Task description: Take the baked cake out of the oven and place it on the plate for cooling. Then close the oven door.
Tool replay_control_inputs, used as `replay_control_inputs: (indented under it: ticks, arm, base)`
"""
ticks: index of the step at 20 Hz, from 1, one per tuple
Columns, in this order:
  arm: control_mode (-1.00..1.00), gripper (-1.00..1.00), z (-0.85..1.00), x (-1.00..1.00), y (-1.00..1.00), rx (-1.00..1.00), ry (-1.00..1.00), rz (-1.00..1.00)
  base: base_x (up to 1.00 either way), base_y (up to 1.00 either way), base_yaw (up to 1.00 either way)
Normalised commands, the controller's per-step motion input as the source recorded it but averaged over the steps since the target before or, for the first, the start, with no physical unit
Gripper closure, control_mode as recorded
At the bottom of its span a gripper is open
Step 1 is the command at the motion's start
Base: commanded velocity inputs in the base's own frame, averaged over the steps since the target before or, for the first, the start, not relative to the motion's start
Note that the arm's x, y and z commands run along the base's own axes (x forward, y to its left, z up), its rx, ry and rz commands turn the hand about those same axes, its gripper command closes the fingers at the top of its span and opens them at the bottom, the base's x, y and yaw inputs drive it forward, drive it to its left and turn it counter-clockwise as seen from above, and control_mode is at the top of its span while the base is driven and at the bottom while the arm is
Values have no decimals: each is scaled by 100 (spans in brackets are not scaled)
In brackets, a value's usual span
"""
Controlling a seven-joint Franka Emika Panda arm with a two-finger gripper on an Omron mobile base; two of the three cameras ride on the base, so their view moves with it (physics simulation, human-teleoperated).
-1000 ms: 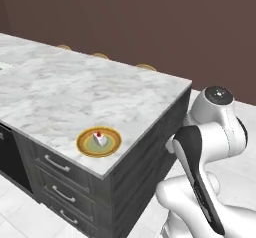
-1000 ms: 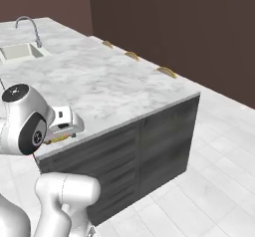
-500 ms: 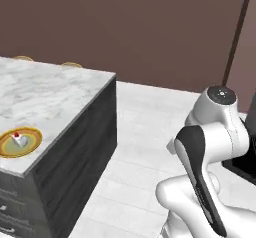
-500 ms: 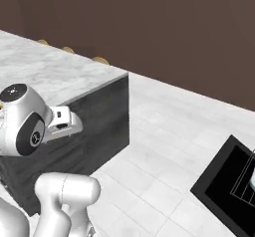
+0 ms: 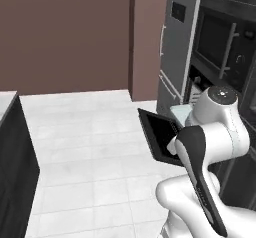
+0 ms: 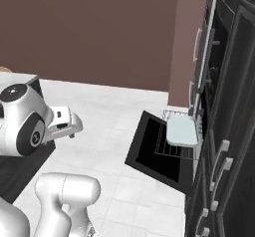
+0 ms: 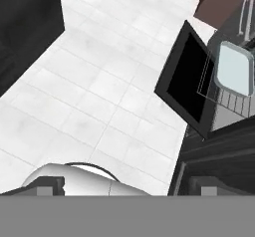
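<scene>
1. oven [image 6: 211, 111] sits in the dark cabinet wall on the right.
2. oven door [image 6: 159, 151] hangs open, folded down over the white floor [image 5: 90, 147].
3. pale tray [image 6: 182, 130] rests on the pulled-out rack [image 6: 169, 144].
4. gripper [image 6: 67, 124] hangs well apart from it all, can't tell if it's clenched.

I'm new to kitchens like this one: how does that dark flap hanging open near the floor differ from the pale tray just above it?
The oven door is black, glossy and wide; the tray is pale blue-grey and smaller. The oven door is swung down and juts out over the tiled floor, while the tray rests on a pulled-out wire rack above it. Both are flat, roughly rectangular and belong to the open oven.
</scene>
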Motion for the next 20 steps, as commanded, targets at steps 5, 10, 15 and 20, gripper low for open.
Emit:
replay_control_inputs:
  ticks: [5, 10, 15, 20]
  arm:
    - [100, -100, 0, 0, 0, 0, 0, 0]
    - [100, -100, 0, 0, 0, 0, 0, 0]
    - [100, -100, 0, 0, 0, 0, 0, 0]
    - [100, -100, 0, 0, 0, 0, 0, 0]
  base:
    - [78, -16, -46]
    - [97, -19, -29]
    - [55, -36, -17]
    - [6, -43, -7]
